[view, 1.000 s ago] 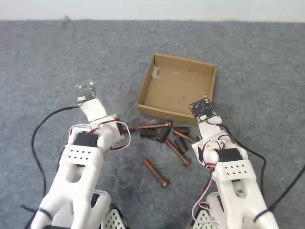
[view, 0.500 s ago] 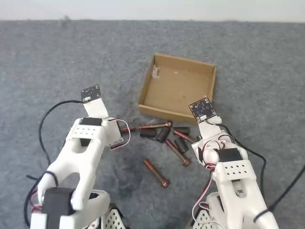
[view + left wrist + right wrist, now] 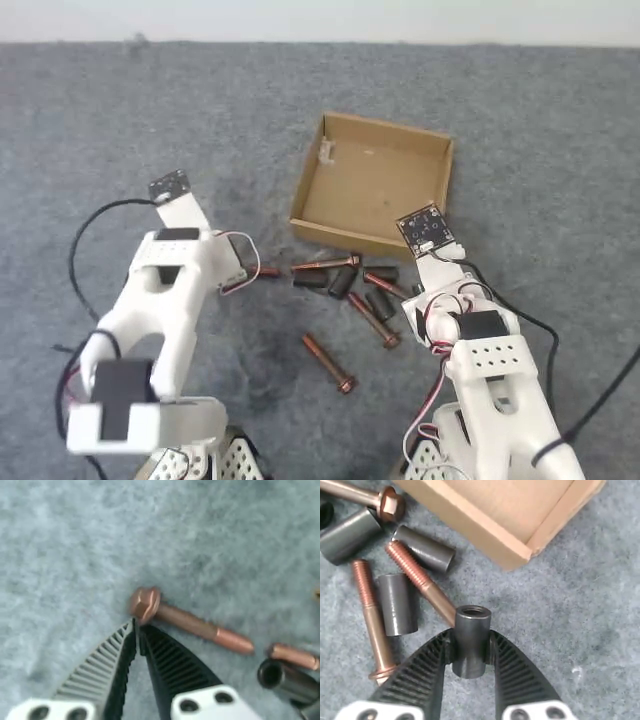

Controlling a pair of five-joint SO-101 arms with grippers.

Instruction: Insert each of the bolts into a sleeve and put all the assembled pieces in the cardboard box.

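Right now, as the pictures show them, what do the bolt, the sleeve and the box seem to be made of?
Bolt: probably metal with a copper-coloured, slightly shiny coating, going by its hexagonal head and smooth sheen.
Sleeve: likely steel, dark grey and matte; the bore looks threaded.
Box: plain brown cardboard, matte, with raw cut edges.

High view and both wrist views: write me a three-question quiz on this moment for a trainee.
1. True or false: the cardboard box already holds an assembled piece.
2. The right end effector grips: A a nut, B a sleeve, C nothing.
3. Fill in: the shut left end effector has its tips beside the ____ of a bolt.
Key: 1 false; 2 B; 3 head.
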